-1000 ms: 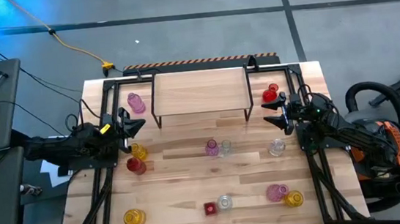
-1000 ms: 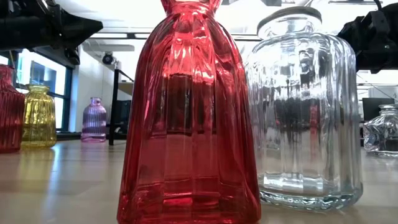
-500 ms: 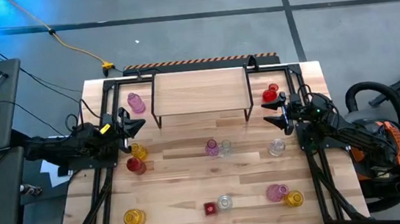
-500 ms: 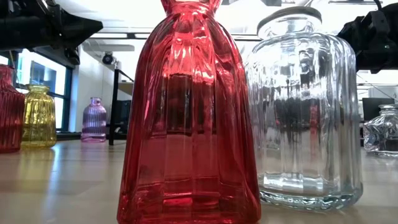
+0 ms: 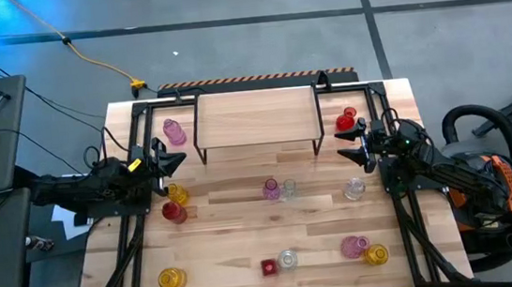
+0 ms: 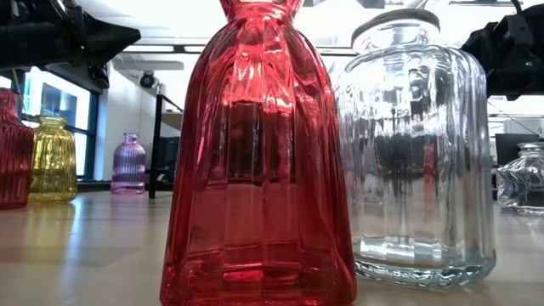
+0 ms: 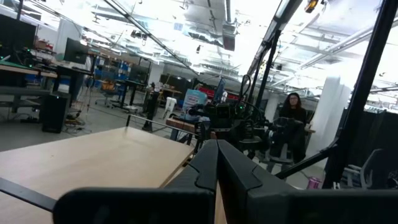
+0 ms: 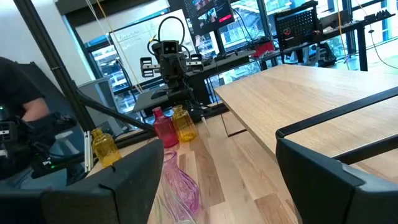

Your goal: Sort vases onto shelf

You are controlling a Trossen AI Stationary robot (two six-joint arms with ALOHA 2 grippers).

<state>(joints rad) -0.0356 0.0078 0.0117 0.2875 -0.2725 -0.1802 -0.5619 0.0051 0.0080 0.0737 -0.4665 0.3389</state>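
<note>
The shelf (image 5: pixel 256 120) stands empty at the table's far middle on thin black legs. Several small glass vases stand upright on the table: pink (image 5: pixel 173 131) and red (image 5: pixel 346 120) beside the shelf, yellow (image 5: pixel 175 193) and red (image 5: pixel 173 212) at the left, pink (image 5: pixel 271 190) and clear (image 5: pixel 288 189) in the middle, and more along the near edge. My left gripper (image 5: pixel 171 159) hovers shut at the left edge, near the yellow vase. My right gripper (image 5: pixel 355 143) hovers open at the right edge, just nearer than the red vase. Neither holds anything.
Near the front edge stand a yellow vase (image 5: pixel 170 280), a red one (image 5: pixel 269 267), a clear one (image 5: pixel 289 258), a pink one (image 5: pixel 352 246) and a yellow one (image 5: pixel 376 254). A clear vase (image 5: pixel 355 189) stands at the right. A person (image 7: pixel 292 124) sits beyond the table.
</note>
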